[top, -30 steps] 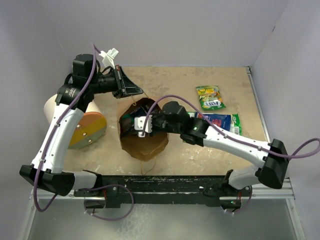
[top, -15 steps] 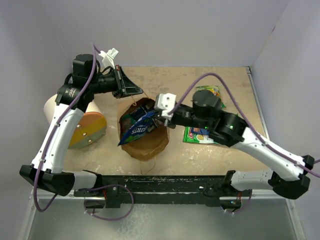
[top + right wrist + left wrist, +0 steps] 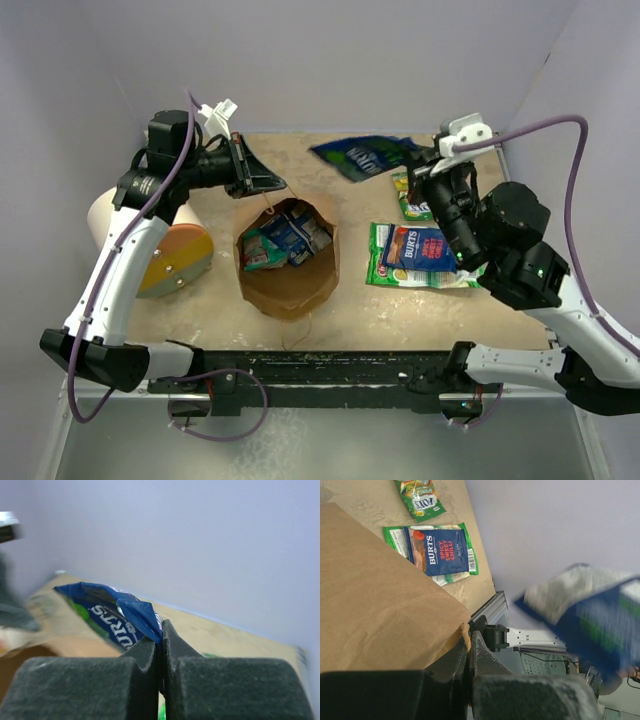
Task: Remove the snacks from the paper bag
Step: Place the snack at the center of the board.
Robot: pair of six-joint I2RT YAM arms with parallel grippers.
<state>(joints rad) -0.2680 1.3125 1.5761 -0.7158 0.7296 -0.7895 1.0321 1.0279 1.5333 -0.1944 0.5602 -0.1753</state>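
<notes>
Right gripper (image 3: 161, 641) pinching dark blue packet (image 3: 362, 157) above far edge of table (image 3: 300, 150), left gripper (image 3: 468, 647) clamped on paper bag (image 3: 295, 290).

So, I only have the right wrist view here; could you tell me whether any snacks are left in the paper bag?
Observer: Yes, several packets show inside the paper bag from above.
Operator: Is anything holding the bag?
Observer: Yes, the left hand is shut on the bag's paper edge.
Operator: Where over the table is what I am carrying?
Observer: The right hand holds the blue packet above the table's far edge, beyond the Burts packet lying flat.
</notes>
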